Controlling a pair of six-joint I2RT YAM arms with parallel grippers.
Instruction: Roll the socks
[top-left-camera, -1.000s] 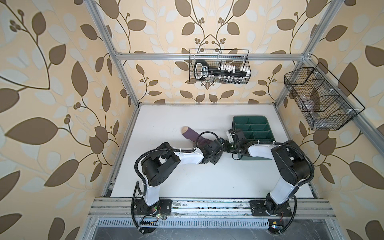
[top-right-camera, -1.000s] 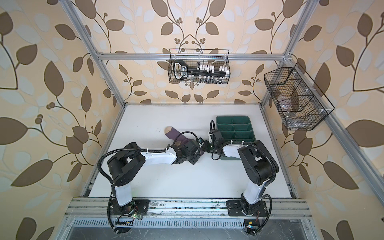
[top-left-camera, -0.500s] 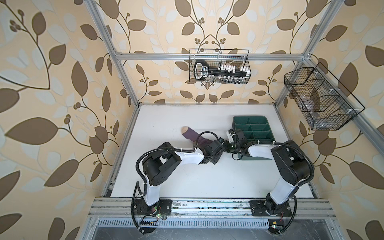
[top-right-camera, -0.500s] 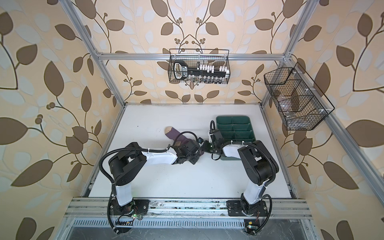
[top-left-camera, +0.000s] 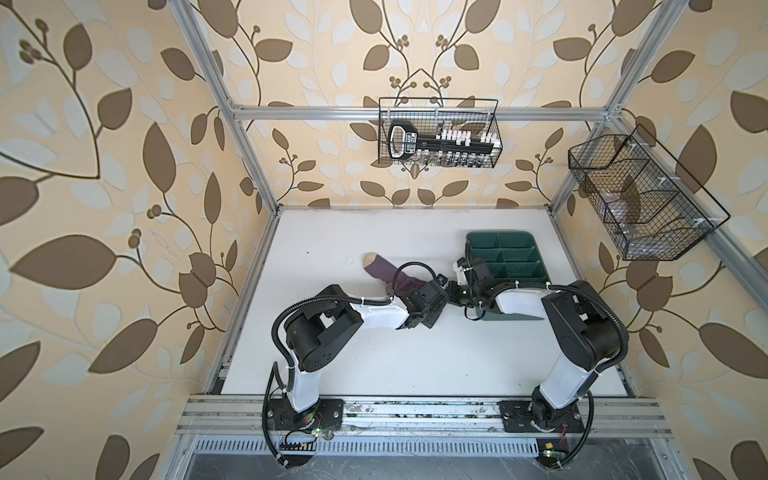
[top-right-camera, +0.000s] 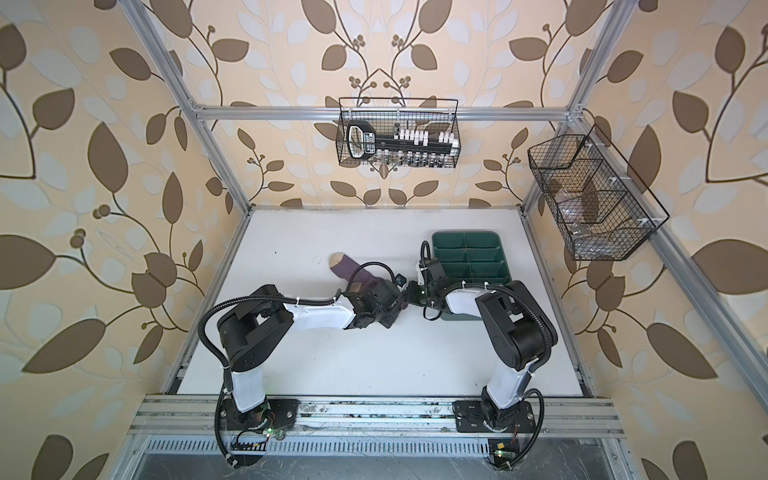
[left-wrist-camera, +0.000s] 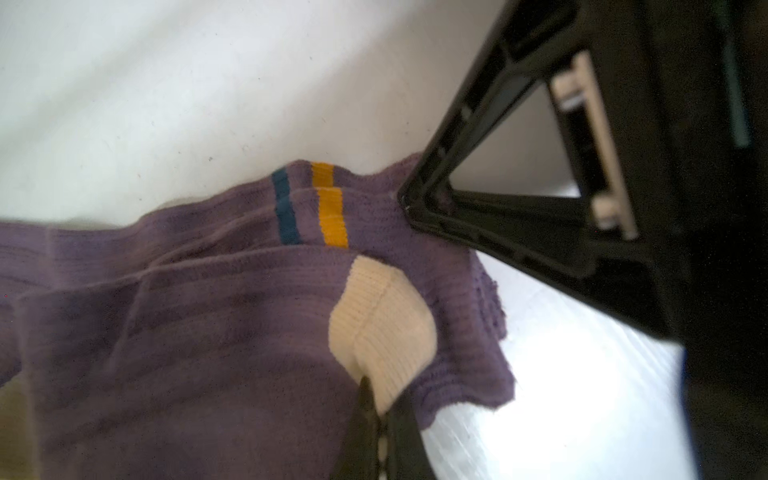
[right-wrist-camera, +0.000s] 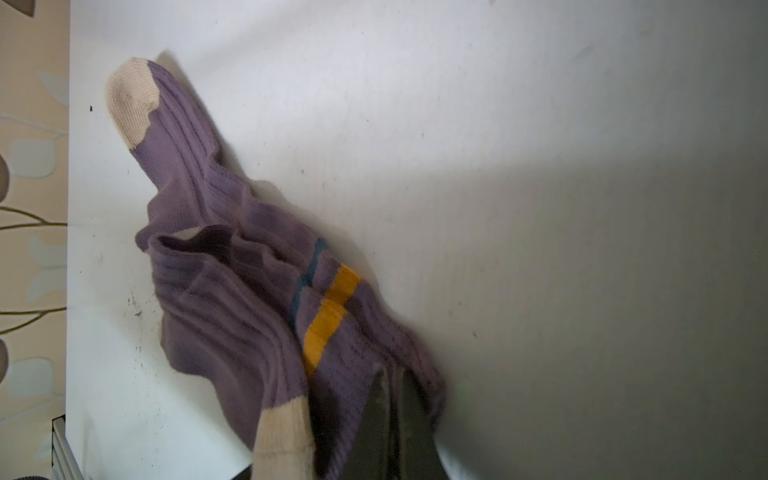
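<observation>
So the purple sock (top-left-camera: 384, 270) is lying on the white table (top-left-camera: 374, 365) roughly mid-way between the two arms, just beside the green tray (top-left-camera: 505, 257) on the side away from the right arm's base. The tan toe (right-wrist-camera: 131, 99) points off toward the far-left corner, and the cuff end is bunched up under both wrists. I see mostly purple fabric in any view. The orange and navy stripes (left-wrist-camera: 328, 208) show up doubled, so it's either folded over or two layers stacked (can't tell which).

The left gripper (left-wrist-camera: 380, 409) is clamped shut, pinching a fold right at the tan toe of the top layer. The right gripper (right-wrist-camera: 392, 395) is closed too, nipping the purple knit near the cuff edge (right-wrist-camera: 419, 374), just past the stripes. The two tips sit very close to each other.

Handling-wise, my guess is it's light, floppy ribbed knit with zero stiffness. It'll sag, stretch and drag on the table rather than slide cleanly. A pinch on a single layer will likely just peel that layer away, so grabbing through the full thickness at the cuff or heel seems best. The ribbing should give decent grip, with nothing fragile here. The main risk is the roll going loose or lopsided, since the fabric is already wrinkled.
</observation>
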